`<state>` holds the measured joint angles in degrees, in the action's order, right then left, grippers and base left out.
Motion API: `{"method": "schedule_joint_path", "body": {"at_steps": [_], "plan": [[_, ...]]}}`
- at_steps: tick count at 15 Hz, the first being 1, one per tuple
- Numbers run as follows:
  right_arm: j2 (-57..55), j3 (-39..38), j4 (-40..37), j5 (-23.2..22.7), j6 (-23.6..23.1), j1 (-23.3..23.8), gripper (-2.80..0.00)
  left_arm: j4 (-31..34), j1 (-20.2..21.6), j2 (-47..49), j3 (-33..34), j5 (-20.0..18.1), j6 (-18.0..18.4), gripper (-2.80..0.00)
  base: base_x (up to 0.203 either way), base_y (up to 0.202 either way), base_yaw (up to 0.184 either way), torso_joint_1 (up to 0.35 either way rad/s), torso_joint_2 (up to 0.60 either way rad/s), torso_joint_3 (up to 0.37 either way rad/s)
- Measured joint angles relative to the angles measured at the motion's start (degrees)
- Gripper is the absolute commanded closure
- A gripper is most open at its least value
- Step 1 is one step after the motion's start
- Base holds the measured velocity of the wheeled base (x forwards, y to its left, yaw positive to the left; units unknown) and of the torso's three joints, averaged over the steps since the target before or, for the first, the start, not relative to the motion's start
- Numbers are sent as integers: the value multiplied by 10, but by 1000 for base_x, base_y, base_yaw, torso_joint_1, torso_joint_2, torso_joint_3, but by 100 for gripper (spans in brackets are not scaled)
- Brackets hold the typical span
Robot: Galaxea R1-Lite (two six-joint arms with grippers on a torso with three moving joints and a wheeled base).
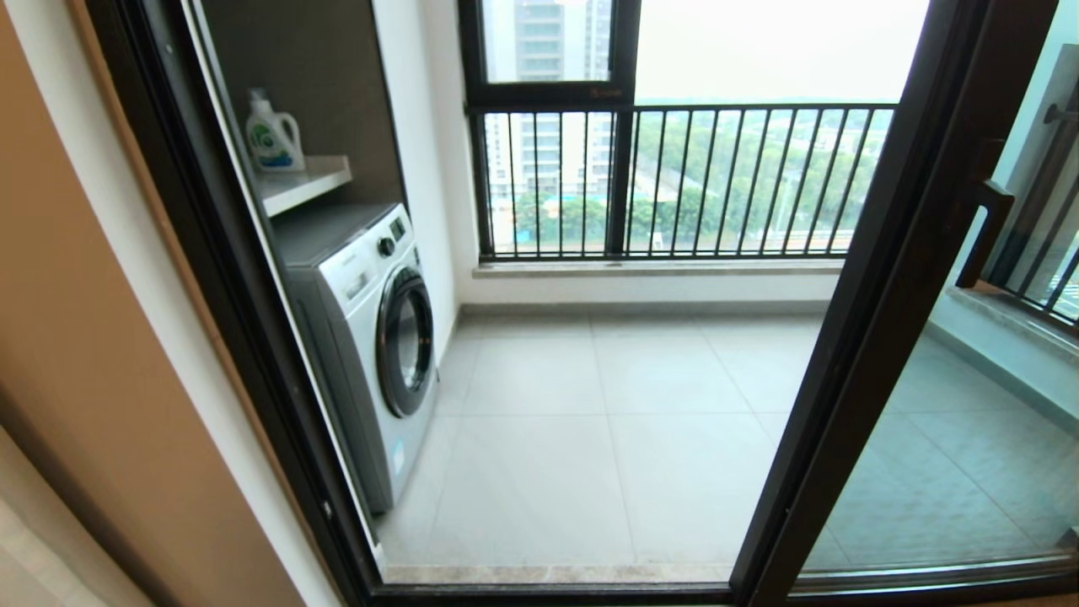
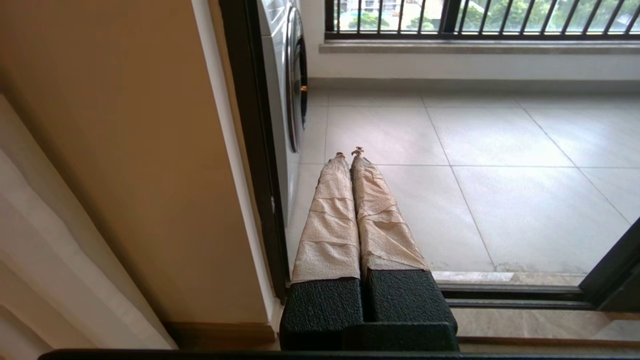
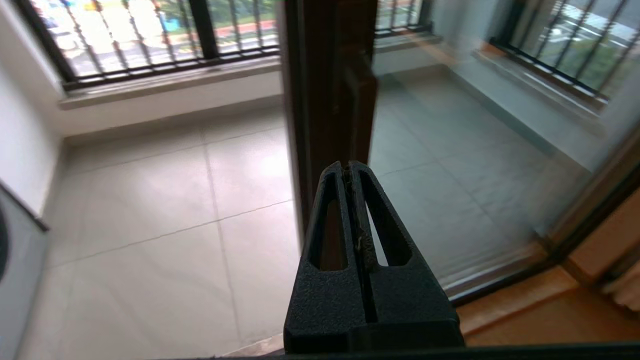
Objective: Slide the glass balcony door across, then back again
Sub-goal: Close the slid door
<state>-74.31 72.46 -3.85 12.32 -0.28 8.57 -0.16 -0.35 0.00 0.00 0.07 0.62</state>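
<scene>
The glass balcony door (image 1: pixel 952 455) stands at the right of the opening, its dark brown edge post (image 1: pixel 893 278) slanting across the head view. A dark bar handle (image 1: pixel 982 232) sits on that post. Neither gripper shows in the head view. In the right wrist view my right gripper (image 3: pixel 346 167) is shut with nothing between its black fingers, its tips just in front of the door's edge post (image 3: pixel 327 100); whether they touch it I cannot tell. In the left wrist view my left gripper (image 2: pixel 348 152) is shut and empty, its tape-wrapped fingers pointing low over the balcony floor near the left frame.
A white washing machine (image 1: pixel 371 337) stands left inside the balcony, under a shelf with a detergent bottle (image 1: pixel 272 135). The fixed dark frame (image 1: pixel 228 295) and beige wall (image 2: pixel 125 150) bound the left side. A railed window (image 1: pixel 716 181) is at the back. The floor track (image 2: pixel 510 295) runs along the threshold.
</scene>
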Motion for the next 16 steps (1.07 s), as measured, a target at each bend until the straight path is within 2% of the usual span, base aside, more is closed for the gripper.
{"method": "schedule_joint_path", "body": {"at_steps": [2, 5, 11, 16], "plan": [[-49, 26, -2, 2, -22, 50, 0, 0, 0, 0, 0, 0, 0, 0, 0, 0, 0, 0, 0, 0], [-90, 31, -2, -13, -25, 102, 0, 0, 0, 0, 0, 0, 0, 0, 0, 0, 0, 0, 0, 0], [-161, 74, 20, -108, -23, 200, 0, 0, 0, 0, 0, 0, 0, 0, 0, 0, 0, 0, 0, 0], [-251, 129, 83, -194, -21, 232, 0, 0, 0, 0, 0, 0, 0, 0, 0, 0, 0, 0, 0, 0]]}}
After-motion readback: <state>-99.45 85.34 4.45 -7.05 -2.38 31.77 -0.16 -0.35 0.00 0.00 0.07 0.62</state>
